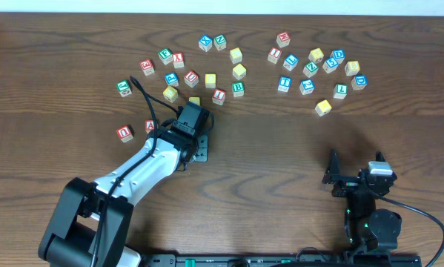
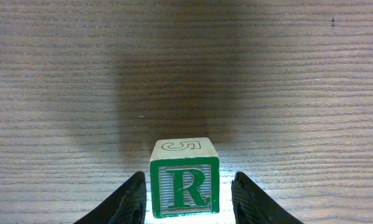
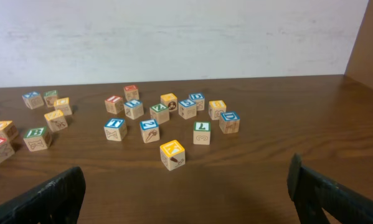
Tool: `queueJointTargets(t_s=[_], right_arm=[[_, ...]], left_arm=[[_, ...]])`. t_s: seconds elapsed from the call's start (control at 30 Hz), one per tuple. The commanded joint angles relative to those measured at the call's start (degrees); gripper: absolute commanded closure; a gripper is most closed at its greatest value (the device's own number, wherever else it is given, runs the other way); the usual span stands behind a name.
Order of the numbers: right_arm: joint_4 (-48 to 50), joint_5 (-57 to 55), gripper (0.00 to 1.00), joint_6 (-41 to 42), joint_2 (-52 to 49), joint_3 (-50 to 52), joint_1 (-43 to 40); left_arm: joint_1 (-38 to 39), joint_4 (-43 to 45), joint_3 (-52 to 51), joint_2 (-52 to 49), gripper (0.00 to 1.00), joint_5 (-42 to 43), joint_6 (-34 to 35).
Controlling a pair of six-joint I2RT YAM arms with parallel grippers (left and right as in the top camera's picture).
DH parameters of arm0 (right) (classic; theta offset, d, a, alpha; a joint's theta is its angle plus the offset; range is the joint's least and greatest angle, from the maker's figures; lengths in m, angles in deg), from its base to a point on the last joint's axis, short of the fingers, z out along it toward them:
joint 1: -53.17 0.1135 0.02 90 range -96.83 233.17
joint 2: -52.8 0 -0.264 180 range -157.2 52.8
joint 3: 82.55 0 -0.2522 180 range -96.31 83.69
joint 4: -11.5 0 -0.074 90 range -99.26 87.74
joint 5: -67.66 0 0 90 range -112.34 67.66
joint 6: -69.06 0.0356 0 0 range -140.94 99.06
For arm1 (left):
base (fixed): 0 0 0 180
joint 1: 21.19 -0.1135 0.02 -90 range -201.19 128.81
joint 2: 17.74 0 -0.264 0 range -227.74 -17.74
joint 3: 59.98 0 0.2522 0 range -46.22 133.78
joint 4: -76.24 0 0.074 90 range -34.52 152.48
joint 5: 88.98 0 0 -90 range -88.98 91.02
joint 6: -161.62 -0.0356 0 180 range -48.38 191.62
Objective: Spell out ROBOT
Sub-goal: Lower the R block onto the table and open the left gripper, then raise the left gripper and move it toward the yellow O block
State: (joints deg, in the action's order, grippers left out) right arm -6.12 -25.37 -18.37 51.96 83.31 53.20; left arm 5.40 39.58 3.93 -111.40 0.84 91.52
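A wooden block with a green R (image 2: 185, 186) on its near face sits on the table between my left gripper's (image 2: 188, 198) two black fingers. There is a small gap on each side, so the gripper is open around it. In the overhead view the left gripper (image 1: 197, 143) points down at mid-table left and hides the R block. My right gripper (image 1: 342, 176) is wide open and empty, raised over bare wood at the front right; its fingers frame the right wrist view (image 3: 186, 193). Several more letter blocks lie at the back, among them a green B block (image 1: 238, 89) and a blue T block (image 1: 284, 84).
Two loose clusters of letter blocks lie across the back of the table. A red U block (image 1: 124, 133) and a red A block (image 1: 151, 125) lie just left of the left arm. A yellow block (image 1: 323, 107) (image 3: 172, 154) is the nearest one to the right gripper.
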Motion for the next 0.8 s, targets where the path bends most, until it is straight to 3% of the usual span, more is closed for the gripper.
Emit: queueJointTargets(t_s=[0.0, 0.5, 0.77], right_arm=[[-0.2, -0.5, 0.01, 0.6, 0.3, 0.1, 0.0], [-0.2, -0.5, 0.01, 0.6, 0.3, 0.1, 0.0], [-0.2, -0.5, 0.01, 0.6, 0.3, 0.1, 0.0]], left_arm=[[0.1, -0.1, -0.4, -0.6, 0.56, -0.7, 0.3], [0.1, 0.0, 4.3, 0.3, 0.55, -0.7, -2.4], [0.0, -2.4, 13.4, 4.9, 0.46, -1.0, -5.8]])
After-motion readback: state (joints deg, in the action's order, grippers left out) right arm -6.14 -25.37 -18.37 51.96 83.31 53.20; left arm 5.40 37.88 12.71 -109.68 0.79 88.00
